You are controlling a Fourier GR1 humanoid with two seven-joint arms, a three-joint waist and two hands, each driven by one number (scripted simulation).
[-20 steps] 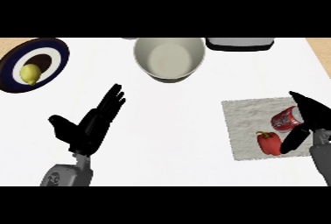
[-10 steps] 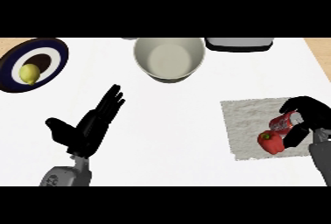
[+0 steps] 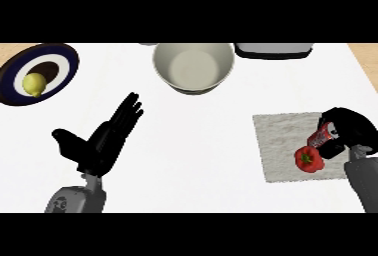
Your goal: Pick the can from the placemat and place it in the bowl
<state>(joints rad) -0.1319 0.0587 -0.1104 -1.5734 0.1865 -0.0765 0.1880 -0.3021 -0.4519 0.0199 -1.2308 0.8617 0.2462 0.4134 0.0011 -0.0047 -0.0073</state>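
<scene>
So the right hand (image 3: 348,131) is over at about 4 o'clock on the counter, fingers curled round the small red cylindrical can (image 3: 323,135), which sits tilted on the right side of the pale grey woven placemat (image 3: 282,145). Looks to me like the grasp is being made, with the can low on the mat, so I can't tell if it's lifted at all. The hand coming in from the mat's outer side makes sense, since it leaves the path toward the bowl open.

The off-white round bowl (image 3: 193,66) is up at 12 o'clock, well apart from the can, nothing in it that I can see.

Stuff to watch: a red bell pepper (image 3: 309,159) sits on the mat just beside the can, at its 7 o'clock, close enough that I'd guess it could get nudged. A dark blue plate (image 3: 65,60) with a yellow lemon (image 3: 34,84) is at 10 o'clock, out of the way. A grey-and-white appliance (image 3: 273,49) is at 1 o'clock, just right of the bowl.

The left hand (image 3: 100,143) rests open at 8 o'clock, fingers straight, holding nothing.
</scene>
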